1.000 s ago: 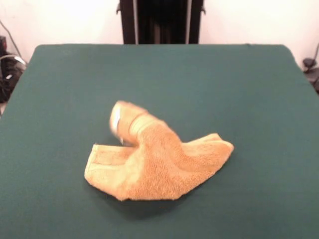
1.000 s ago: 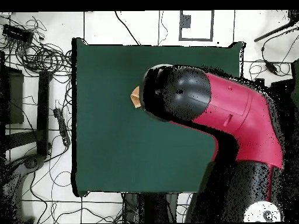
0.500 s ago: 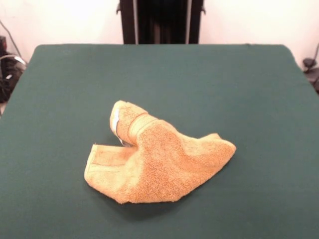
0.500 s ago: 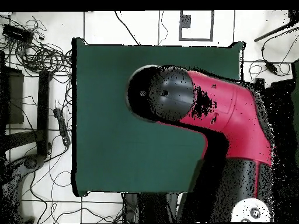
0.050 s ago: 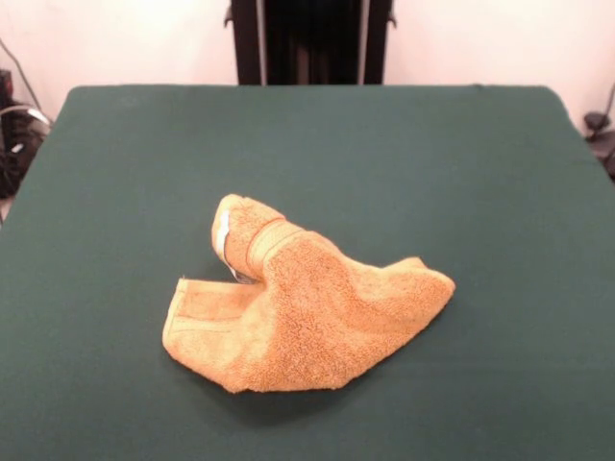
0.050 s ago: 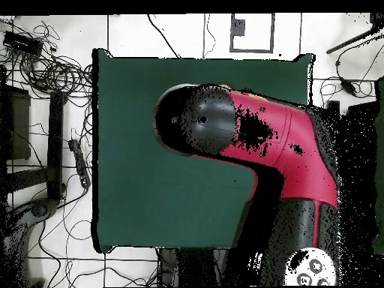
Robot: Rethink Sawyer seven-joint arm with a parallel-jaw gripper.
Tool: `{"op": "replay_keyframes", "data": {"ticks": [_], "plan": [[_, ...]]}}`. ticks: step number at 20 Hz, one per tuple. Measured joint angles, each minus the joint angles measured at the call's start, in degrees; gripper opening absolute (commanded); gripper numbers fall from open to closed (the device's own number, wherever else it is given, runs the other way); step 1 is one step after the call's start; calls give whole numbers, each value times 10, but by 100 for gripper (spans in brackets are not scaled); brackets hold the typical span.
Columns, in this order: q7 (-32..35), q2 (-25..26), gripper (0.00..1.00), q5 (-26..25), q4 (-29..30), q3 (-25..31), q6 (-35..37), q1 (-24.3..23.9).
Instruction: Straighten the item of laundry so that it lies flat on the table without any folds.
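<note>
Front view, nearest first: the towel (image 5: 303, 312) lies crumpled on the near middle part of the table (image 5: 480, 173), a little left of centre. Its near edge is a rounded, doubled-over fold resting on the green cloth. On the left a flatter flap with a woven border band spreads out; on the right a thick lobe of terry points toward the table's right side. Behind these, one corner stands up in a rolled hump, with a band across it and a small white tag (image 5: 224, 233) on its left face. Beyond the towel the green cloth runs bare to the far edge.

Overhead, the red and black arm (image 6: 255, 139) reaches over the table's middle and hides nearly all of the towel. No claw shows in either view, so its state cannot be told.
</note>
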Motion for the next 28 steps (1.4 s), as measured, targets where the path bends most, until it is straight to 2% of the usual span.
{"op": "replay_keyframes", "data": {"ticks": [14, 28], "plan": [[0, 6, 100, -2, 0, 0, -101, 0], [0, 33, 100, -3, 1, 16, -138, 0]]}}
